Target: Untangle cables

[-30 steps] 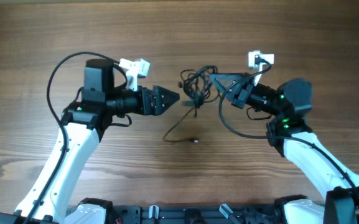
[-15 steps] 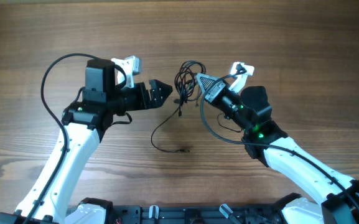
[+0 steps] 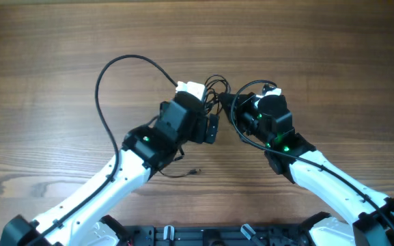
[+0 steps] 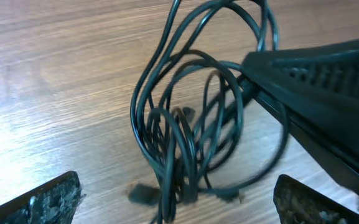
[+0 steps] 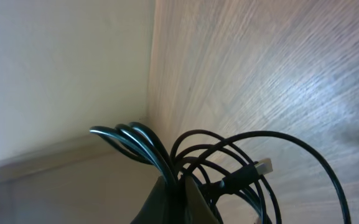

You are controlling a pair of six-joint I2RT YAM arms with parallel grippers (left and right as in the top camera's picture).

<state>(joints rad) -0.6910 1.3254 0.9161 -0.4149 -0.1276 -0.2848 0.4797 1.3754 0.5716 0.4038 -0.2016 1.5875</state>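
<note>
The cables (image 3: 214, 87) are thin black cords in a tangle of loops at the table's middle. My right gripper (image 3: 225, 102) is shut on a bunch of strands and holds the tangle up; its fingers (image 5: 173, 199) pinch the cables (image 5: 167, 155) in the right wrist view, a plug end (image 5: 263, 167) beside them. My left gripper (image 3: 212, 128) is open right next to the tangle. In the left wrist view the hanging cables (image 4: 188, 143) lie between its wide-apart fingertips (image 4: 45, 199), untouched. One loose cable end (image 3: 183, 173) trails on the table under the left arm.
The left arm's thicker black wire (image 3: 115, 68) arcs high over the wooden table (image 3: 46, 41). The right arm's wire (image 3: 241, 130) loops beside its wrist. A black rail (image 3: 203, 236) runs along the front edge. A pale wall (image 5: 61, 74) lies beyond the table's edge.
The left arm has swung right and forward, bringing its open jaws around the hanging bundle. The right gripper moved slightly left with the tangle. The trailing cable end slid left.
</note>
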